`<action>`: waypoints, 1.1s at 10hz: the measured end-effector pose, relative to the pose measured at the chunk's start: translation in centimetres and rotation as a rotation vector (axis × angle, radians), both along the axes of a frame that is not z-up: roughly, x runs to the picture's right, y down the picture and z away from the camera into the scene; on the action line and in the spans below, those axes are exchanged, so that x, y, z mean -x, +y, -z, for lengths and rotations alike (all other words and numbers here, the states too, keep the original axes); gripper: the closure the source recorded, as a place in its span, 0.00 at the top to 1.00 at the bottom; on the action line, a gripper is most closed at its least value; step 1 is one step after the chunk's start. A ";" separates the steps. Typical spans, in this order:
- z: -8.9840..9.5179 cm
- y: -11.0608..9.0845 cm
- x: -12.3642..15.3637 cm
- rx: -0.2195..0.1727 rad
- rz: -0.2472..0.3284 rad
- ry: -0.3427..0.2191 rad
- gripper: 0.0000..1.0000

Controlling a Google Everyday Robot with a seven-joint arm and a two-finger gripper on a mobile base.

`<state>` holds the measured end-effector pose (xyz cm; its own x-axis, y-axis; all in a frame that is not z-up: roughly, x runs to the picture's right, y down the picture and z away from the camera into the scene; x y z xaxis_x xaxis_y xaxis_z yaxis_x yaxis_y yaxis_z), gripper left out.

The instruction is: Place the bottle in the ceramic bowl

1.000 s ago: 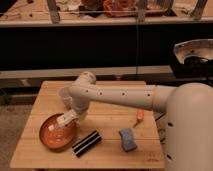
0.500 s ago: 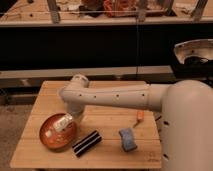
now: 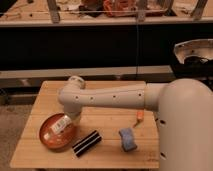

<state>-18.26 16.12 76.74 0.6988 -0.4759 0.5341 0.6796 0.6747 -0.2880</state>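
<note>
The orange-brown ceramic bowl (image 3: 50, 137) sits on the front left of the wooden table (image 3: 107, 127). The small white bottle (image 3: 61, 125) is held tilted over the bowl, towards its far right side. My white arm reaches in from the right and bends down over the bowl. My gripper (image 3: 70, 118) is at the end of it, right at the bottle's upper right end. It holds the bottle.
A black oblong object (image 3: 86, 143) lies just right of the bowl. A blue spongy object (image 3: 127, 139) and a small orange item (image 3: 140, 118) lie further right. A dark counter with a cluttered shelf runs behind the table.
The arm's bend has shifted left, and the bottle has moved a little to the front left over the bowl. The bowl and other objects have not moved.
</note>
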 end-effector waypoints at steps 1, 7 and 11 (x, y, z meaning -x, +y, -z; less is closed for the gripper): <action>0.0 0.1 0.2 -0.002 0.009 -0.007 0.00; 0.2 0.9 1.2 -0.018 0.064 -0.051 0.00; 0.1 1.3 1.8 -0.027 0.094 -0.077 0.00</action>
<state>-20.01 17.42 76.62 0.6079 -0.5525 0.5703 0.7597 0.6135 -0.2154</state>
